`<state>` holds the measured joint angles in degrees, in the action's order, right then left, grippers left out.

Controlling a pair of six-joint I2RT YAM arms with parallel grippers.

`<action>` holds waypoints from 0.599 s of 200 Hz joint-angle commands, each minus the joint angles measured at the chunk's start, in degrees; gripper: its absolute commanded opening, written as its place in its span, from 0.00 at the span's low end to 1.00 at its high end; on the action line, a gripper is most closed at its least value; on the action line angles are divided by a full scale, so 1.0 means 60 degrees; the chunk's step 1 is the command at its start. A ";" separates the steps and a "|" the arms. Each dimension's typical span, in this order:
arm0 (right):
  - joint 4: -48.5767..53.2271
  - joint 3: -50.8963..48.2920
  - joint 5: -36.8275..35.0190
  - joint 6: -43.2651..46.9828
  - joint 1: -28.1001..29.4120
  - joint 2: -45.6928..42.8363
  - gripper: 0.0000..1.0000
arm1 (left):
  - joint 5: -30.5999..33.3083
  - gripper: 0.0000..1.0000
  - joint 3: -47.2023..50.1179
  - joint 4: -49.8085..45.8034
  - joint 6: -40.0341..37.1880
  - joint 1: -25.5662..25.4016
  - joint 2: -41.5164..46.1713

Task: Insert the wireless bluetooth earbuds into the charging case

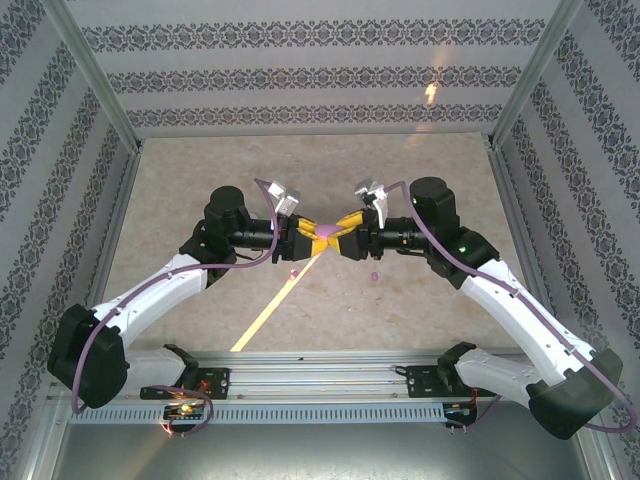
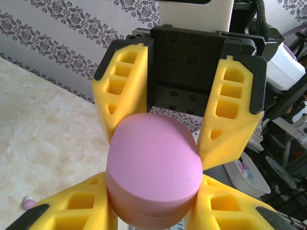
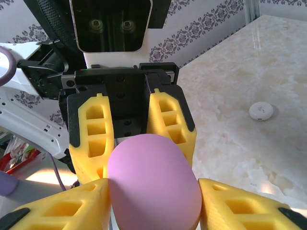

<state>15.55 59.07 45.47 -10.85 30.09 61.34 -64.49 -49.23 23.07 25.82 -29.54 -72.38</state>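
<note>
A purple charging case hangs above the middle of the table, held by my left gripper. Its lid is down, with a seam low on its side. My left gripper is shut on it from the left, yellow fingers pressed to its sides. My right gripper is part open around it from the right, its fingers on either side of the rounded shell. Two tiny purple earbuds lie on the table below, one on the left and one on the right. The right earbud also appears beside my left fingers.
A small round white case sits closed on the marble tabletop, well away from the grippers. A strip of sunlight runs diagonally toward the near edge. Patterned walls and metal posts enclose the table on three sides.
</note>
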 commanded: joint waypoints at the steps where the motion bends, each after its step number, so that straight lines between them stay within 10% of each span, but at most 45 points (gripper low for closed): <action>1: -0.0746 -0.0049 -0.0025 -0.0543 -0.0206 0.0104 0.47 | -0.0325 0.05 -0.0350 0.0124 -0.0173 -0.0037 0.0044; 120: -0.1339 -0.0205 -0.1156 -0.2657 -0.0858 0.0391 0.58 | 0.0181 0.05 0.0068 0.0714 -0.0473 -0.0105 0.0146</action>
<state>8.45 58.59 42.65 -23.11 25.45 62.57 -62.59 -49.36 23.38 25.32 -29.63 -72.40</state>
